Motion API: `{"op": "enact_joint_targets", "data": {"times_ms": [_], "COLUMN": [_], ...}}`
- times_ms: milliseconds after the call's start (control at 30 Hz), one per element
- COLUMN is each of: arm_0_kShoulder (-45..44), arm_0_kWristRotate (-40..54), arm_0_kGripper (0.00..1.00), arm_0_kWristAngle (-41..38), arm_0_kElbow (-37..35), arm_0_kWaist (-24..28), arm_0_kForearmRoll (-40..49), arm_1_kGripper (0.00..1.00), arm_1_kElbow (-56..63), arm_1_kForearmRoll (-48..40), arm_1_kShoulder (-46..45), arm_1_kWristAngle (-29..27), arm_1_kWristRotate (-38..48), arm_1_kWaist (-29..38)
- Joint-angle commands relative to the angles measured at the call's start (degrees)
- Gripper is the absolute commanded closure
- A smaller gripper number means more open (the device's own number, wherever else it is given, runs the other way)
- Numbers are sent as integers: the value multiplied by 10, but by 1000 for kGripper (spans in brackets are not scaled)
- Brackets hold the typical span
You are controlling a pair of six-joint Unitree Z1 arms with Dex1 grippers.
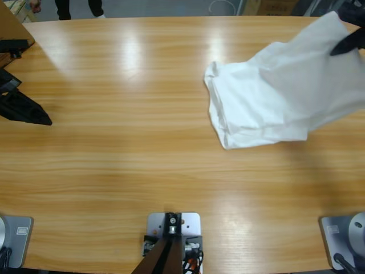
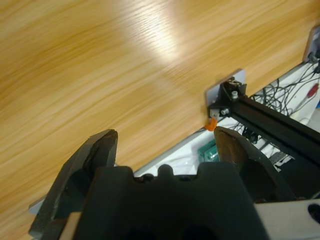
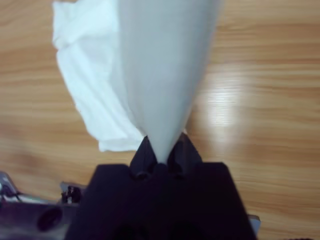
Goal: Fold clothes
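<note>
The clothes, a plain white T-shirt (image 1: 279, 91), hang in a lifted cone at the table's right side, with the lower folds bunched on the wood. My right gripper (image 1: 349, 41) is at the upper right edge of the high view, shut on the raised cloth. In the right wrist view the T-shirt (image 3: 160, 70) rises straight out of the closed right gripper (image 3: 161, 152). At the far left edge, well away from the shirt, sits my left gripper (image 1: 40, 118). The left wrist view shows that left gripper (image 2: 165, 142) open over bare wood, nothing between its jaws.
The long wooden table (image 1: 125, 114) stretches between the two arms. Beyond its far edge, a person's legs (image 1: 80, 7) show at the top left. Cables and a black rail (image 2: 270, 120) lie past the table's near edge in the left wrist view.
</note>
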Motion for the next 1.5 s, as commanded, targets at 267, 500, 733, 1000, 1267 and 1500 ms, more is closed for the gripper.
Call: {"op": "enact_joint_targets", "data": {"times_ms": [267, 500, 733, 1000, 1267, 1500], "arm_0_kShoulder": [-18, -22, -19, -17, -19, -17], "arm_0_kWristRotate": [12, 12, 12, 12, 12, 13], "arm_0_kGripper": [239, 239, 239, 239, 239, 239], "arm_0_kWristAngle": [-17, -18, -18, -19, -18, -18], "arm_0_kElbow": [23, 27, 29, 29, 32, 34], "arm_0_kWaist": [11, 7, 6, 6, 6, 6], "arm_0_kForearmRoll": [-7, -6, -7, -7, -7, -7], "arm_1_kGripper": [1000, 1000, 1000, 1000, 1000, 0], "arm_1_kElbow": [-114, -203, -245, -398, -551, -601], "arm_1_kForearmRoll": [50, 82, 92, 159, 225, 242], "arm_1_kShoulder": [133, 207, 271, 352, 449, 478], "arm_1_kWristAngle": [-23, -22, -18, -17, 9, 19], "arm_1_kWristRotate": [77, 92, 97, 96, 89, 92], "arm_1_kWaist": [199, 254, 288, 297, 313, 324]}}
